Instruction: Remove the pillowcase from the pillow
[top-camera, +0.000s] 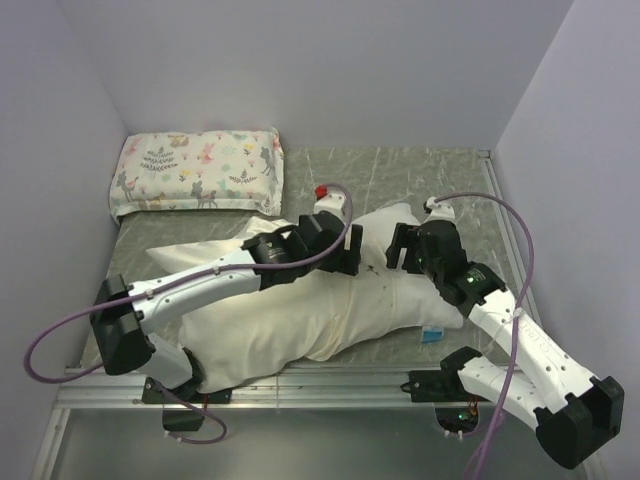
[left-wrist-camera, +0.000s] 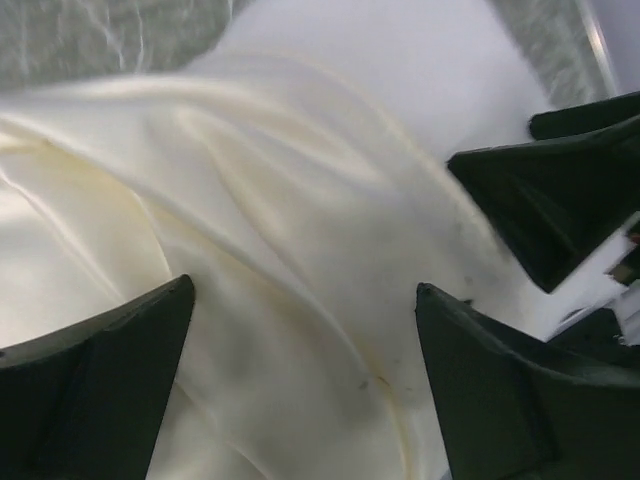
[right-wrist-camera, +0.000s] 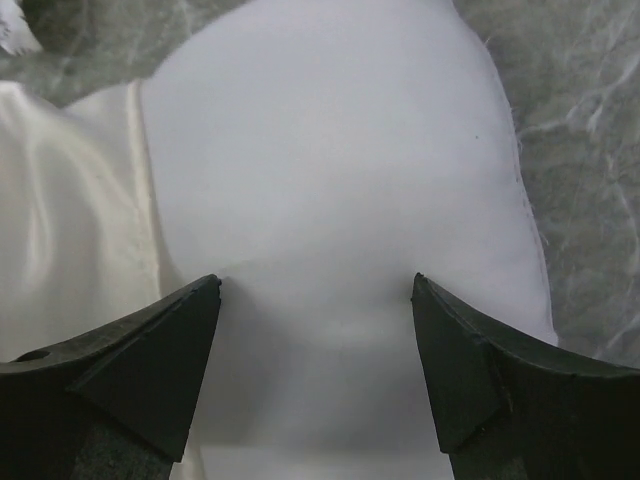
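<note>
While both arms meet over the middle of the worktop (top-camera: 420, 170), you have both pincers spread wide and gripping nothing. Your left pincer (left-wrist-camera: 302, 288) hangs over the glossy cream pillowcase (left-wrist-camera: 250, 200), close to its open hem. Your right pincer (right-wrist-camera: 315, 280) hangs over the bare white pillow (right-wrist-camera: 330, 150). Seen from above, the pillowcase covers the pillow's 8 o'clock end, and the uncovered end pokes out toward 2 o'clock, with a blue label (top-camera: 432, 335) at its near corner. A printed pillow (top-camera: 200, 170) lies apart at 11 o'clock.
</note>
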